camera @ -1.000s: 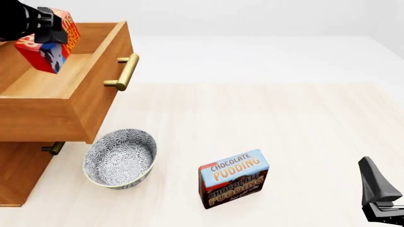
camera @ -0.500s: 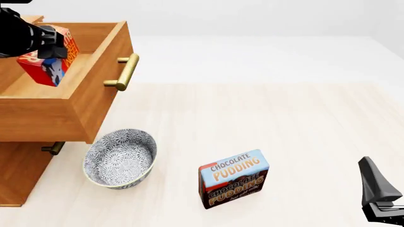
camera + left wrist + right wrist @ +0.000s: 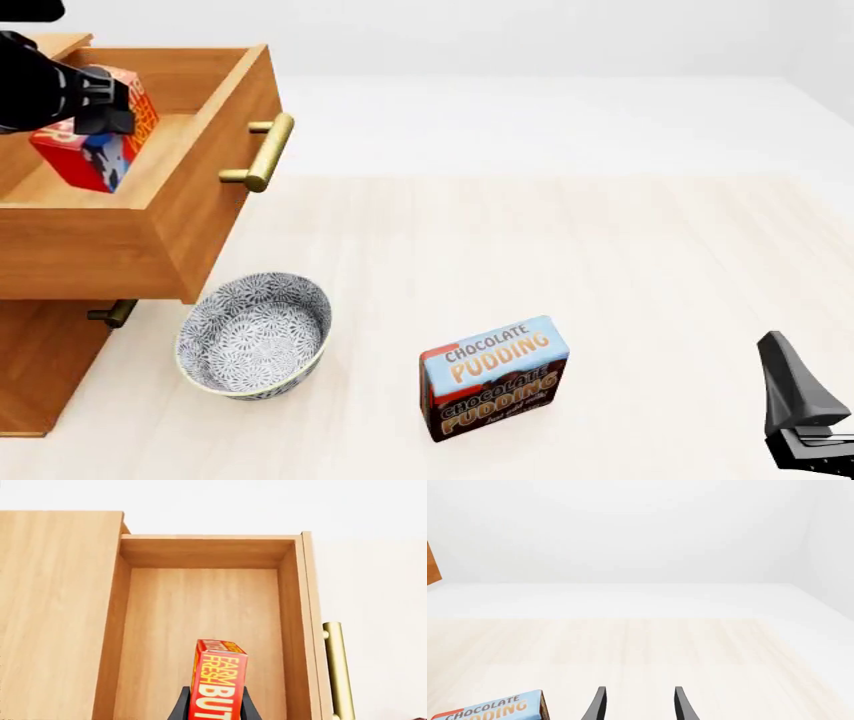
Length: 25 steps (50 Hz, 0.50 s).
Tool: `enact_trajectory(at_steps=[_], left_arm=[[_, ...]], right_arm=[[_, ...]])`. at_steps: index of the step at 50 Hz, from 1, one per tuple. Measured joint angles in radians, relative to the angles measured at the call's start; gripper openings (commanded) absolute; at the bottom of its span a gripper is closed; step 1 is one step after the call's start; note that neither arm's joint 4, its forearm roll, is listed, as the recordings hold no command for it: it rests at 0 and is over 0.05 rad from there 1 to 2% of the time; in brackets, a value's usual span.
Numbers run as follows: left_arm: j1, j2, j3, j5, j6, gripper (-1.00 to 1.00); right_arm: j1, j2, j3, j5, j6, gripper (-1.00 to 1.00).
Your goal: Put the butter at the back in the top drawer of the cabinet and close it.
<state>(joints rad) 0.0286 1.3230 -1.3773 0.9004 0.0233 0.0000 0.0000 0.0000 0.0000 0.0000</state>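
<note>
Pale wood table (image 3: 641, 250) under white walls; cabinet (image 3: 54, 370) at left.

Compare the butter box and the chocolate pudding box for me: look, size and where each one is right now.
The butter is mostly red with yellow lettering; the pudding box is light blue above and brown below. The butter looks smaller than the pudding box. The butter is clamped in the left gripper over the open top drawer, tilted; the pudding box stands upright on the table, untouched, beside the patterned bowl. Both are rectangular printed food cartons.
</note>
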Motion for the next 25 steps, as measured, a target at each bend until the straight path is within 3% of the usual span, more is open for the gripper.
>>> enact_trajectory(at_steps=[25], left_arm=[[0.016, 0.019, 0.019, -0.022, -0.01, -1.0]], right_arm=[[0.0, 0.0, 0.0, 0.0, 0.0, 1.0]])
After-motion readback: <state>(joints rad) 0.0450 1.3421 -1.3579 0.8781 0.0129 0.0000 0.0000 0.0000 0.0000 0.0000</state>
